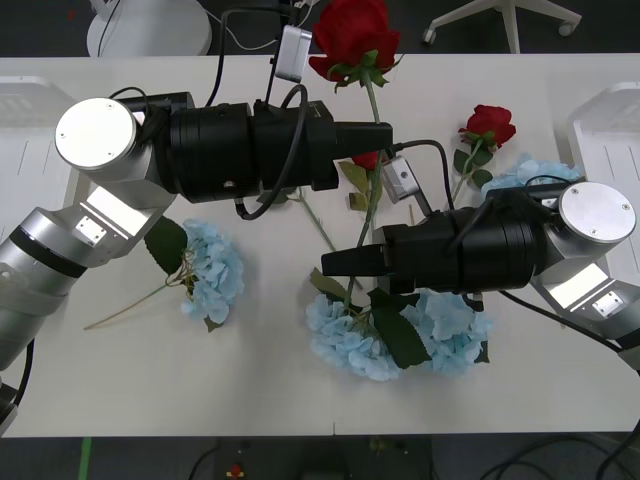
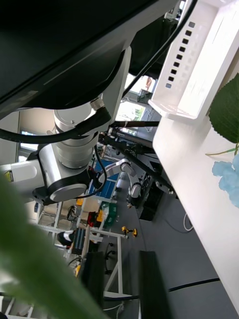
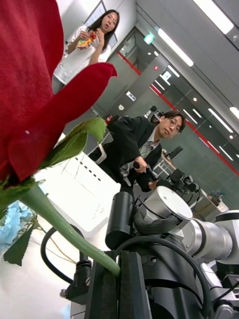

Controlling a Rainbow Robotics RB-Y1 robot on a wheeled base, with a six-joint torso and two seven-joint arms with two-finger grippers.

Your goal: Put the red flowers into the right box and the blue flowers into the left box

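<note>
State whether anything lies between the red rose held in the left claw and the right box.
The left claw is shut on a raised red rose. Toward the right box, only another red rose and a blue hydrangea lie on the table; the right arm sits nearer the robot. Likely passable above them.

White table seen spanning front view, seam line at its near edge; taken as landmark. Beyond table's far edge, dark floor, white chair base with castors at far right, second white rounded base at far left. Below table's near edge, cables on floor. In right wrist view, beside table edge, metal shelving rack with tools, yellow drill on floor. In left wrist view, behind table, glass partitions with red trim, ceiling strip lights
</note>
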